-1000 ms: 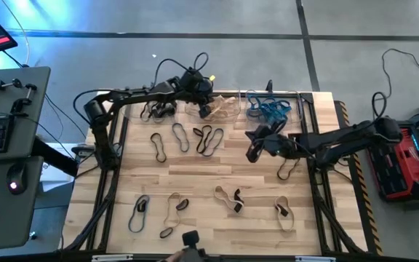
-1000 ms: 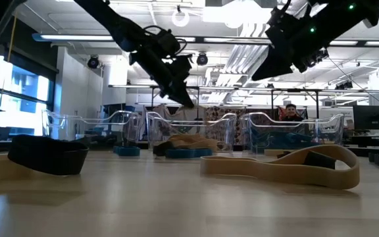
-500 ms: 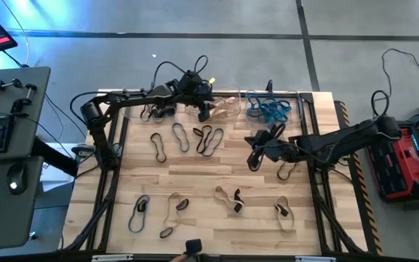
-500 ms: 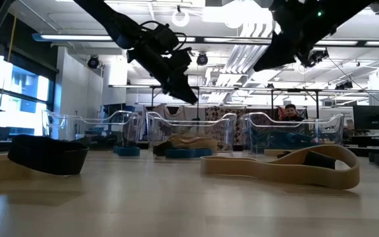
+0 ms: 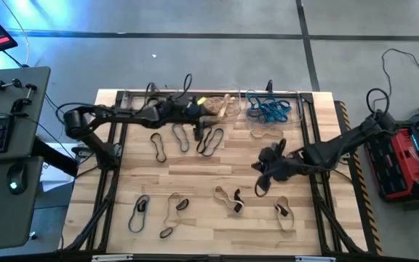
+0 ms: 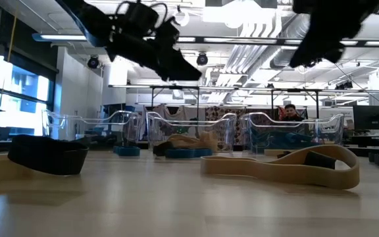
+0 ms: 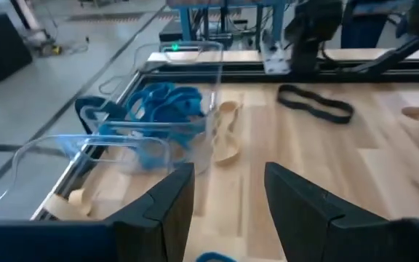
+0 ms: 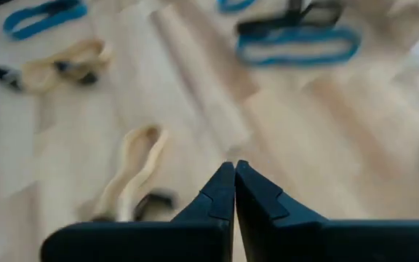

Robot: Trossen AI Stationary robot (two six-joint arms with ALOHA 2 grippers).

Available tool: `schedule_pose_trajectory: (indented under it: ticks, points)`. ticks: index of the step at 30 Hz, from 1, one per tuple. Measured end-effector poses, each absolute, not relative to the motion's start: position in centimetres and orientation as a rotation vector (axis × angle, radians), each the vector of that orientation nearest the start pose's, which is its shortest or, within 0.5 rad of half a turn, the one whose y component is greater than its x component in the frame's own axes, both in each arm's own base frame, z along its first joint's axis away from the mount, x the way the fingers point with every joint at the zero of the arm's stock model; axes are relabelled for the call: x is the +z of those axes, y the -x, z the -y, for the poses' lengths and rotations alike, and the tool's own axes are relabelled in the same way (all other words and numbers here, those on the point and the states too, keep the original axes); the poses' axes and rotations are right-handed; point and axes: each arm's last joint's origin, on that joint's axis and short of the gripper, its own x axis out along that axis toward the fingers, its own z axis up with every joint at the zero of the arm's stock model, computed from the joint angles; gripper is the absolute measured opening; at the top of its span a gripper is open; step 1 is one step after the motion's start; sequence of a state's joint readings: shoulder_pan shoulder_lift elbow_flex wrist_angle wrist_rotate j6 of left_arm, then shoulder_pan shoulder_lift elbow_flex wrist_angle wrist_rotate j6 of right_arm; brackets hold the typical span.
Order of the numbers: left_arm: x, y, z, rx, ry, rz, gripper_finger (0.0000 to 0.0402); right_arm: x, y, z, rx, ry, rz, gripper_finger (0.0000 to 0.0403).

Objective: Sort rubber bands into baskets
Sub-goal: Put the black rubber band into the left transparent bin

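Note:
Three clear baskets stand along the far edge. The middle basket (image 5: 224, 98) holds tan rubber bands (image 5: 217, 107) and the right basket (image 5: 291, 102) blue ones (image 7: 162, 105). My left arm lies over the left basket (image 6: 77, 125). My left gripper (image 7: 228, 204) hangs open and holds nothing, above the table just short of the middle basket (image 5: 197, 110). My right gripper (image 8: 233, 191) is shut on nothing, above the table's middle right (image 5: 259, 183), over loose tan bands (image 8: 131, 171). Dark loops (image 5: 208, 140) lie flat before the baskets.
Loose bands lie scattered on the near half of the wooden table: tan ones (image 5: 229, 198) (image 5: 282, 212) and dark ones (image 5: 140, 207). A tan band (image 7: 228, 131) lies flat beside the right basket. A big tan loop (image 6: 288, 168) lies close to the low camera. A person sits far behind the table.
My left gripper has drawn back a little toward the table's near edge, still before the middle basket, and tipped up from slanting downward to nearer level. My right gripper has swung from near the right basket toward the table's near edge, staying shut.

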State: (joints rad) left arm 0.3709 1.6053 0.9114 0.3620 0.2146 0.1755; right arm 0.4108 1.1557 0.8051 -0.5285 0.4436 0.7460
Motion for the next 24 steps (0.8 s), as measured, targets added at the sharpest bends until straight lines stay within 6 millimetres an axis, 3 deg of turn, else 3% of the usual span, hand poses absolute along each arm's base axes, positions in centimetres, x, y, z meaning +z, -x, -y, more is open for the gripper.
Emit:
schedule_pose_trajectory:
  ticks: [6,11,18,24]
  points:
    - [23.2,-30.8,-8.5,0.087,-0.131,-0.231,0.0161,23.6,-19.3,-9.9,-0.310,-0.461,-0.863,0.0049]
    - [22.3,-29.3,-6.4,0.044,-0.127,-0.154,0.0161,22.3,-18.4,-10.9,-0.370,-0.478,-0.977,0.0102]
    - [21.1,-28.1,-4.6,-0.002,-0.114,-0.133,0.0161,20.1,-16.7,-9.6,-0.700,-0.462,-1.236,0.0128]
    - [19.7,-27.4,-3.8,-0.027,-0.103,-0.168,0.0161,19.1,-17.3,-8.7,-0.785,-0.465,-1.334,0.0129]
